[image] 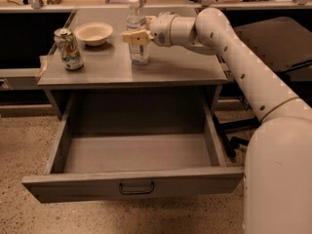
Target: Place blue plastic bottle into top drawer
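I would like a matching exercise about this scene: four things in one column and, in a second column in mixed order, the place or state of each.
Column 1
1. soda can
2. bowl
3. bottle
4. top drawer

Column 2
A. pulled open, below the cabinet top
B. upright at the gripper, mid cabinet top
C. upright near the left edge of the cabinet top
D. cream-coloured, behind the soda can

Pairs: 1-C, 2-D, 3-B, 4-A

Smooth cream gripper (138,37) at clear plastic bottle (139,53), matt grey drawer (73,187)
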`<action>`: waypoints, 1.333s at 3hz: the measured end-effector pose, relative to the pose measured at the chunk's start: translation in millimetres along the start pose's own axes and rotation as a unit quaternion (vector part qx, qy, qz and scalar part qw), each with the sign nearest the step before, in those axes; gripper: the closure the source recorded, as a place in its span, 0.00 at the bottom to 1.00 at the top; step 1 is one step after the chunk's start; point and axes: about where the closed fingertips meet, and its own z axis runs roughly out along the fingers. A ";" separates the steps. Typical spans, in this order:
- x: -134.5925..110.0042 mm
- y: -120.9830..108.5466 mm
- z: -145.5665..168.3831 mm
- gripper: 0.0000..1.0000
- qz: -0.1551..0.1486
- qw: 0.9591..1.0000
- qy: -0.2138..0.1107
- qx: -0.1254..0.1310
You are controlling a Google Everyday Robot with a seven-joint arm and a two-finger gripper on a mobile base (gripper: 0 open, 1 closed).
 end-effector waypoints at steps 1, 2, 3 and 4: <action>-0.1 0.3 0.1 0.92 0.000 1.000 0.000 0.000; -19.0 39.0 8.7 1.00 -0.013 0.999 -0.011 -0.047; -67.0 128.9 3.5 1.00 -0.011 0.990 -0.061 -0.126; -77.9 194.9 -5.3 1.00 0.028 0.981 -0.097 -0.167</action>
